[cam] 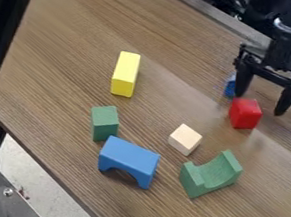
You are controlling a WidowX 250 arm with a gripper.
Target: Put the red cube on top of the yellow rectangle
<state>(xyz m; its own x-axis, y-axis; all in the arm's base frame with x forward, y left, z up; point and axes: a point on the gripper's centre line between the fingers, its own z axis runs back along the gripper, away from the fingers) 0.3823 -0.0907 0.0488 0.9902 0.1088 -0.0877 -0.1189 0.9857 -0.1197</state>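
Clock positions taken from the middle of the camera view, 12 at its top edge.

Tool [260, 104]: I have it between 2 and 3 o'clock, pointing down over the desk [66, 65]. Its two fingers stand wide apart, with nothing clamped between them.

Red cube [245, 113]: at 3 o'clock, on the desk, just beside the fingertips and on their 6 o'clock side. I cannot tell whether a finger touches it.

Yellow rectangle [125, 74]: at 11 o'clock, lying on the desk with its long side running roughly from 12 to 6. Its top face is bare. The red cube is well apart from it, so I log the stacking as not done.

Other pieces, clockwise. Small blue piece [230, 85] at 2 o'clock, partly hidden behind one finger; I cannot make out its full shape. Plain wooden cube [185, 139] at 4 o'clock. Green curved block [210, 174] between 4 and 5, farther out, hollow side up. Blue arch [128, 161] at 6 o'clock, its cut-out toward 6. Green block [104, 123] at 8 o'clock, near the arch; I cannot tell whether the two touch.

A black post [8, 22] crosses the view at 10 o'clock.
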